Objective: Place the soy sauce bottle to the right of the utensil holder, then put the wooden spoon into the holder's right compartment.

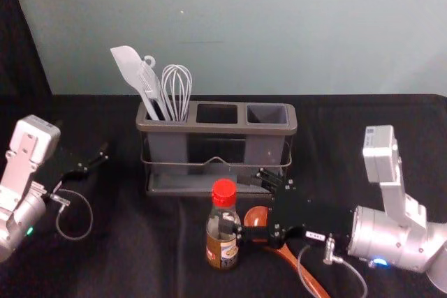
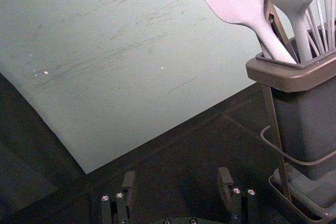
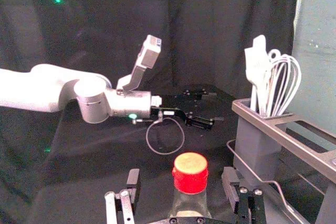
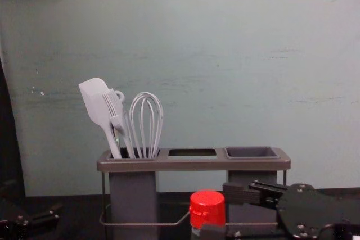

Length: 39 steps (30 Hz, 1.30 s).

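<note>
The soy sauce bottle (image 1: 221, 246), red-capped, stands upright in front of the utensil holder (image 1: 216, 129). My right gripper (image 1: 246, 200) reaches in from the right, open, with one finger beyond the bottle and one on its near side. In the right wrist view the red cap (image 3: 190, 172) shows between the open fingers of the right gripper (image 3: 181, 177); contact cannot be told. The wooden spoon (image 1: 305, 275) lies on the table, partly hidden beneath that gripper. The holder's right compartment (image 1: 267, 114) holds nothing visible. Left of the holder, my left gripper (image 1: 96, 160) is open; its fingers frame bare cloth (image 2: 177, 179).
A white spatula (image 1: 128, 68), a brush-like utensil and a whisk (image 1: 177, 85) stand in the holder's left compartment, rising well above its rim. A wire rail (image 4: 147, 224) runs across the holder's front. The wall (image 4: 225, 71) rises close behind it.
</note>
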### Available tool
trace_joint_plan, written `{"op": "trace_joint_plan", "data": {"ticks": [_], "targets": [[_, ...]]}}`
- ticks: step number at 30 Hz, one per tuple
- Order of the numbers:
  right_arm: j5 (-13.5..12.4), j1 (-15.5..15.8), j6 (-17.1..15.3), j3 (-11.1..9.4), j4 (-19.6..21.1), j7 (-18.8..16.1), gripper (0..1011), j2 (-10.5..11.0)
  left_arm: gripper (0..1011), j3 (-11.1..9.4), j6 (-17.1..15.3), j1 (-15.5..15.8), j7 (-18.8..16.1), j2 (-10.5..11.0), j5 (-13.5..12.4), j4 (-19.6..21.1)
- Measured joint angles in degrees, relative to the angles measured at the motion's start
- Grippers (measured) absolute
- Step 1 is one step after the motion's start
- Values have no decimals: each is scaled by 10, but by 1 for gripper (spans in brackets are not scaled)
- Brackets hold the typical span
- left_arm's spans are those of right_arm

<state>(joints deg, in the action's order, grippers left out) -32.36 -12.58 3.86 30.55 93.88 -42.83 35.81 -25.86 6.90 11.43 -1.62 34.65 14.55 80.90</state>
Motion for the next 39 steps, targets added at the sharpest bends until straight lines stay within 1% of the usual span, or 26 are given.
{"op": "trace_joint_plan", "data": {"ticks": [7,16,27,30,38,39], "targets": [[0,-19,-8,11,-19,6,1004,-14,1011,0,0,0,0,0,0,0],[10,-44,-15,26,-41,9,1004,-28,1011,0,0,0,0,0,0,0],[9,-42,-15,25,-39,9,1004,-27,1011,0,0,0,0,0,0,0],[9,-42,-15,24,-39,9,966,-27,1011,0,0,0,0,0,0,0],[9,-41,-15,24,-38,9,760,-26,1011,0,0,0,0,0,0,0],[9,-41,-15,24,-38,9,721,-26,1011,0,0,0,0,0,0,0]]}}
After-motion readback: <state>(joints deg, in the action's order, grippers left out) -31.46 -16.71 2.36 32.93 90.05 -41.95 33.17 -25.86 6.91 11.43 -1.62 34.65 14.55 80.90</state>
